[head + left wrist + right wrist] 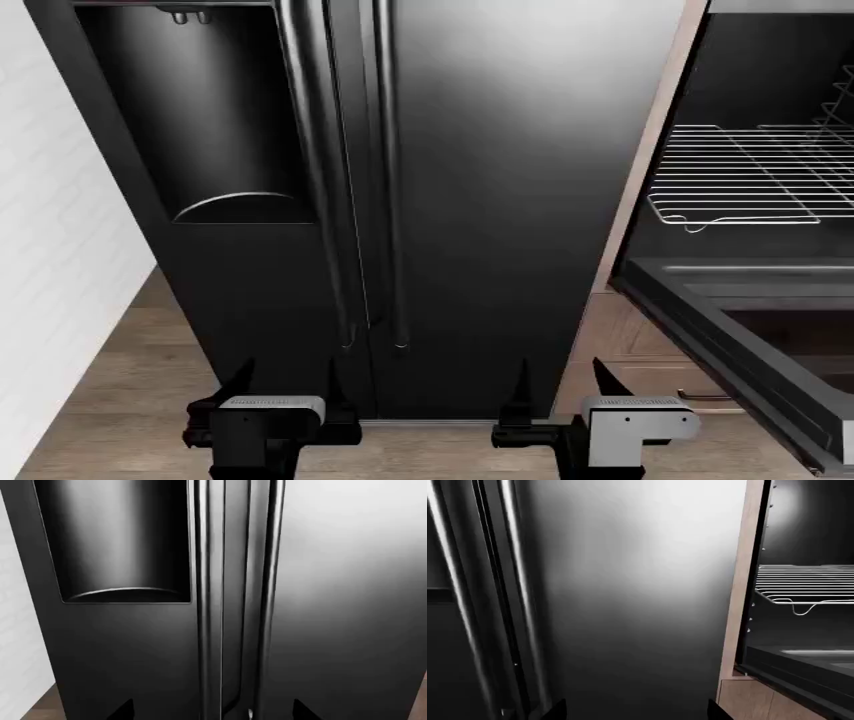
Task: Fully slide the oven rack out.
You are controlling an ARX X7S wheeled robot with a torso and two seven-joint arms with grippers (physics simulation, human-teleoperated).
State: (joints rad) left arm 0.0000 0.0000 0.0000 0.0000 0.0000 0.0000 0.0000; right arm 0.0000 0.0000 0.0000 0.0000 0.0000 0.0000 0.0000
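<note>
From the head view, both the left gripper (284, 395) and the right gripper (561, 392) hang spread open and empty, low in front of the black fridge (507, 200). The oven rack (754, 175) sits well off to the right inside the open oven (767, 90), above its lowered door (727, 320), so the right arm should probably swing right and rise to the rack's front edge. The left wrist view shows the fridge front with its handles (210, 600). In the right wrist view the rack (807, 587) is a silver wire grid of thin rods with a looped front edge, seemingly well inside.
</note>
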